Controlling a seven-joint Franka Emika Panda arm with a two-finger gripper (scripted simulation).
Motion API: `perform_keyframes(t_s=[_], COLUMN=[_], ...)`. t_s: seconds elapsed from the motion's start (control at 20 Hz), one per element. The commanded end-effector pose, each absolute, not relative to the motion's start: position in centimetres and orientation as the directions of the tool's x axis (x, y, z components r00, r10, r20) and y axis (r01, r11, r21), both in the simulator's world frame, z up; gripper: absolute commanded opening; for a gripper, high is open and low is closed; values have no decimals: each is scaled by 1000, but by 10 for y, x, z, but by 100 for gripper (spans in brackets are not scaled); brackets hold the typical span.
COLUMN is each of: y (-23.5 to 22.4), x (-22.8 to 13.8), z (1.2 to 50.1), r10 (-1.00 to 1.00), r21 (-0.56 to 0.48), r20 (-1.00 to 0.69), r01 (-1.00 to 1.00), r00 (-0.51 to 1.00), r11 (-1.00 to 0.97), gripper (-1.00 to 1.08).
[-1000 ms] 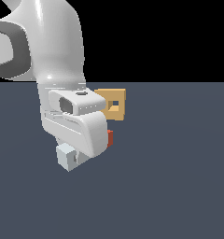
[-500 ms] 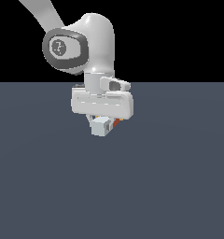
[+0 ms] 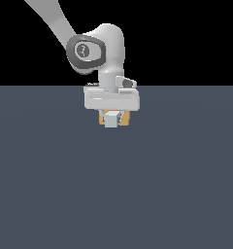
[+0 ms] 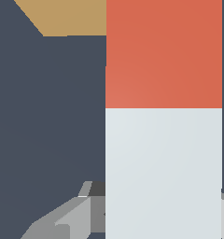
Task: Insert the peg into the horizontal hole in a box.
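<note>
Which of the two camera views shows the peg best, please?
The wrist view shows the peg best: it fills much of the picture, and both its red half and its pale half are plain, with a corner of the tan box beyond. In the exterior view only the peg's pale end face shows, small, under the gripper.

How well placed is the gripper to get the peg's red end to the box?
Probably yes: the gripper holds the peg red end toward the box, with nothing visible between; the hole is hidden.

One peg (image 4: 163,116), one box (image 4: 69,17), one tool (image 3: 111,116).
</note>
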State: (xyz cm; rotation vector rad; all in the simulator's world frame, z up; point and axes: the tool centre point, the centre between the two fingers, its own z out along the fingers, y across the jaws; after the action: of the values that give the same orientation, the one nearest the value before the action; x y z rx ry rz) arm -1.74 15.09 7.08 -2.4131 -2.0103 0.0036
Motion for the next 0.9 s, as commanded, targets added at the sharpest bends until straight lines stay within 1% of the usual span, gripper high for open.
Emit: perform_keyframes(t_s=[0.0,0.85], y=[160,159], x=[-15,-16], z=[74,75], r10=[987,988], r21=[0,0], r20=[0,-1], r01=[987,988], r00=[159,156], r11=[-159,-156], gripper=[-100,-100])
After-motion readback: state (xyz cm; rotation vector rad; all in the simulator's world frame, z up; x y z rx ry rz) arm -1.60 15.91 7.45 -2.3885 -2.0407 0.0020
